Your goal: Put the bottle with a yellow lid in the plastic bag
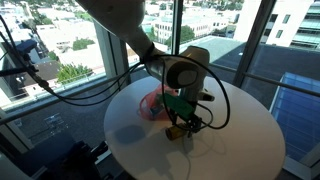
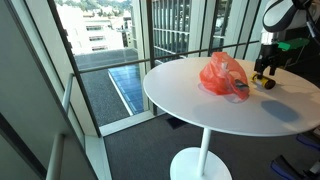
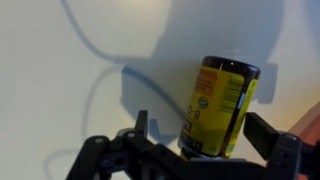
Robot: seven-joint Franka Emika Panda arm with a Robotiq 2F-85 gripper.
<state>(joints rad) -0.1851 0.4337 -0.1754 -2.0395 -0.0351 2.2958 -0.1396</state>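
The bottle (image 3: 222,105) sits on the round white desk (image 2: 195,112) just beside the red plastic bag (image 2: 222,77), on the bag's arm-facing side and outside it. The end effector (image 3: 197,120) is lowered over the bottle with its jaws released. In the wrist view, one dark finger (image 3: 140,128) stands clear of the bottle's side with bare desk showing between, and the opposite finger sits close by the other side. No squeeze on the bottle can be seen.

Around the bag the desk is mostly bare. A wide white stretch runs from the bag out to the rim in both exterior views, and the bag itself lies near the rim on the window side. Past the rim there are glass walls and a railing on the far side of the bag from the arm (image 1: 120,25). Black cables (image 1: 60,95) loop from the arm, hanging beyond the desk's edge.

The bag is crumpled and its mouth cannot be made out from any view. In an exterior view the end effector's fingers cover part of the bottle. In the wrist view the gripper hides the bottle's cap end, and only its yellow label and dark base are clear. The lid's colour is hard to confirm, but the bottle is tipped on its side.
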